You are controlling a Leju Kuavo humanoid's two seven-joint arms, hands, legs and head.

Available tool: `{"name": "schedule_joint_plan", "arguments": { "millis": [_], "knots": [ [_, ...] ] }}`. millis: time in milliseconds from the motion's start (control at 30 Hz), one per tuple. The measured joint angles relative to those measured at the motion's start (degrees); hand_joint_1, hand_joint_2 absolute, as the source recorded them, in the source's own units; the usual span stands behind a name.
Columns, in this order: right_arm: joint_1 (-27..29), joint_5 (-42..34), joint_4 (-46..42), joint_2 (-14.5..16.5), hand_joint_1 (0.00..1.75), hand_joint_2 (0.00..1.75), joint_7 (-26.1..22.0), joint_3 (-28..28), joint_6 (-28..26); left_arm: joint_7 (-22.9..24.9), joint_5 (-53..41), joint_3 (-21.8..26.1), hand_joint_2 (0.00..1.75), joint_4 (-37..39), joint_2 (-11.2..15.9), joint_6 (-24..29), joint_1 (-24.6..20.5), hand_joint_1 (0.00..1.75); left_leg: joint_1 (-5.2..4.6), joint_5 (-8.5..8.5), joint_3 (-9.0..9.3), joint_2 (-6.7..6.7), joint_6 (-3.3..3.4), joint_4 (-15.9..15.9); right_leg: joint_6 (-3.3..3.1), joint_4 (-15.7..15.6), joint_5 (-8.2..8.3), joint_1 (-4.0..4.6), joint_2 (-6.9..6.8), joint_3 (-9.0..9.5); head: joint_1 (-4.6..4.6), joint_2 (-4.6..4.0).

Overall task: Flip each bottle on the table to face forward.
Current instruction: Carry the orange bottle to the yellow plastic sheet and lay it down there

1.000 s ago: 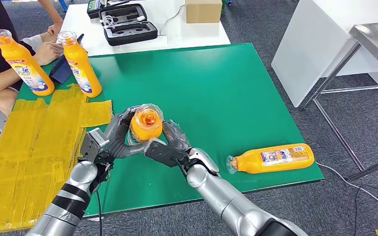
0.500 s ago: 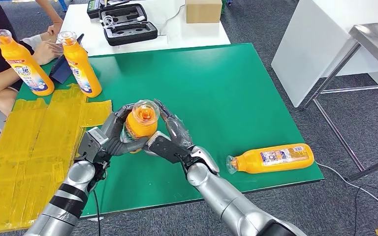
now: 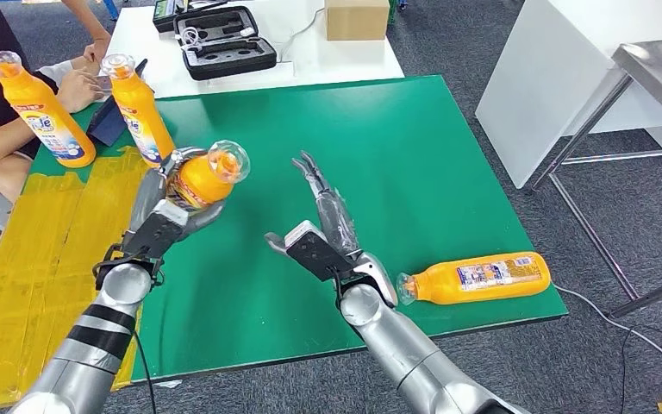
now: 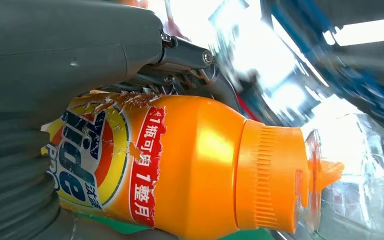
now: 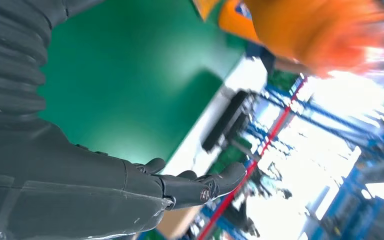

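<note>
My left hand (image 3: 162,217) grips an orange detergent bottle (image 3: 202,177) with a clear cap, lifted and tilted above the green table (image 3: 414,164). The left wrist view shows this bottle (image 4: 190,170) close up, its label facing the camera. My right hand (image 3: 323,231) is held up over the table's middle with its fingers spread and nothing in it. Another orange bottle (image 3: 476,278) lies on its side near the table's front right corner. Two more orange bottles (image 3: 140,112) (image 3: 41,110) stand upright at the far left.
A person's arm (image 3: 17,129) rests by the far left bottles. Yellow tape sheets (image 3: 47,259) cover the table's left side. A white table (image 3: 310,52) behind holds a black case (image 3: 224,43) and a cardboard box (image 3: 356,19). A white cabinet (image 3: 560,78) stands at right.
My right hand has let go of the bottle and opened. My left hand has carried the bottle up and to the left, towards the two standing bottles.
</note>
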Motion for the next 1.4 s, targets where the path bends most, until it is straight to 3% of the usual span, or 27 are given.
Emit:
{"name": "schedule_joint_plan", "arguments": {
  "millis": [67, 200, 233, 400, 633, 967, 1100, 1133, 1400],
  "knots": [
    [0.38, 0.10, -1.13, -0.20, 0.00, 1.75, 0.11, -0.29, -0.07, 1.13, -2.36, 0.01, 1.75, 0.84, 0.24, 1.29, -0.78, 1.75, 0.00, 0.00, 0.01, 0.00, 0.00, 0.00, 0.00, 0.00, 0.00, 0.00, 0.01, 0.00, -0.01, 0.00],
    [6.59, -0.03, -16.59, -3.05, 0.00, 1.75, 3.65, -5.07, -0.61, 15.79, -31.48, -0.69, 1.75, 13.47, 3.52, 8.69, -9.65, 1.75, -0.01, 0.00, 0.01, 0.02, 0.00, 0.00, 0.00, 0.01, 0.02, -0.01, 0.03, 0.00, -0.02, 0.00],
    [7.76, -0.18, -19.18, -3.59, 0.00, 1.75, 4.12, -6.09, -0.59, 16.86, -34.35, -0.87, 1.75, 15.70, 4.03, 8.56, -10.85, 1.75, -0.01, 0.00, 0.00, 0.02, 0.00, 0.00, 0.01, 0.01, 0.02, -0.01, 0.03, -0.01, -0.02, 0.00],
    [9.72, -0.88, -24.73, -4.99, 0.00, 1.75, 4.27, -8.62, -0.65, 16.81, -35.25, -1.06, 1.75, 20.22, 4.84, 6.69, -12.51, 1.75, -0.01, 0.00, -0.02, 0.07, 0.00, 0.00, 0.00, 0.00, 0.01, 0.00, 0.05, -0.05, -0.02, 0.00],
    [13.03, -2.55, -32.13, -5.69, 0.00, 1.75, 3.84, -13.34, -1.53, 17.23, -36.14, -1.70, 1.75, 26.43, 5.08, -1.62, -13.74, 1.75, -0.01, 0.00, -0.03, 0.11, -0.01, 0.00, 0.00, 0.00, 0.01, 0.00, 0.07, -0.06, -0.02, 0.00],
    [14.90, -2.26, -34.52, -5.92, 0.00, 1.75, 3.87, -16.49, -0.41, 18.27, -34.61, -1.99, 1.75, 32.68, 4.53, -8.95, -14.13, 1.75, -0.01, 0.00, -0.04, 0.18, -0.01, 0.00, 0.00, 0.00, 0.02, 0.00, 0.07, -0.06, -0.03, 0.00],
    [15.07, -2.53, -34.52, -5.93, 0.00, 1.75, 4.00, -17.32, 0.31, 18.82, -33.25, -1.73, 1.75, 34.18, 4.36, -9.67, -13.71, 0.07, -0.01, -0.01, -0.04, 0.19, -0.01, 0.00, 0.00, 0.01, 0.02, 0.00, 0.07, -0.05, -0.03, 0.00],
    [15.07, -2.56, -34.50, -5.92, 0.00, 1.75, 4.01, -17.49, 0.43, 19.40, -33.19, -1.60, 1.75, 34.45, 4.33, -9.09, -13.56, 0.00, -0.01, -0.01, -0.04, 0.18, -0.01, 0.00, 0.00, 0.01, 0.02, 0.00, 0.07, -0.05, -0.04, 0.00],
    [15.08, -2.60, -34.12, -5.90, 0.00, 1.75, 4.00, -18.63, 0.30, 22.79, -33.68, 0.26, 1.75, 35.81, 4.11, -2.97, -13.27, 0.00, -0.01, 0.00, -0.04, 0.17, -0.01, 0.00, 0.00, 0.01, 0.01, 0.00, 0.06, -0.04, -0.04, 0.00]
  ]
}}
